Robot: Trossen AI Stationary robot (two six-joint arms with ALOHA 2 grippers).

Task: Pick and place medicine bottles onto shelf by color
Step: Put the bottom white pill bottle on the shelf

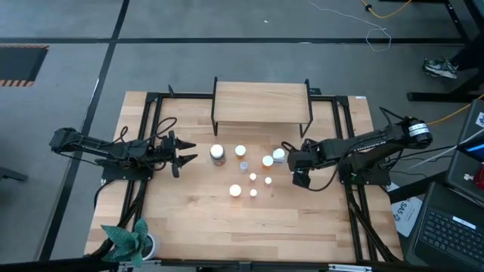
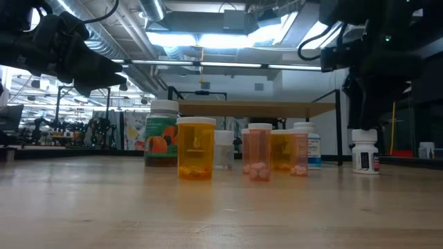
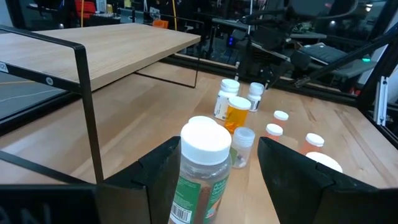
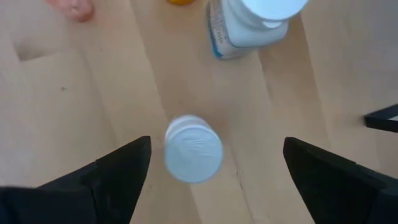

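Several white-capped bottles (image 1: 249, 170) stand in a group in the middle of the table, in front of the light-wood shelf (image 1: 261, 102). My left gripper (image 1: 193, 152) is open and level. Its fingers point at a large dark-green bottle (image 3: 202, 168), whose cap shows in the high view (image 1: 218, 153); I see no touch. My right gripper (image 4: 216, 146) is open and points down over a small white bottle (image 4: 193, 155), which stands on the table at the group's right (image 2: 365, 155). A larger white bottle (image 4: 249, 25) stands just beyond it.
Orange bottles (image 2: 196, 147) and a bluish-clear one (image 3: 242, 146) stand between the two grippers. The shelf's black legs (image 3: 93, 124) rise close to my left gripper. Black frame rails (image 1: 147, 128) run along both table sides. A potted plant (image 1: 132, 238) stands at the near left corner.
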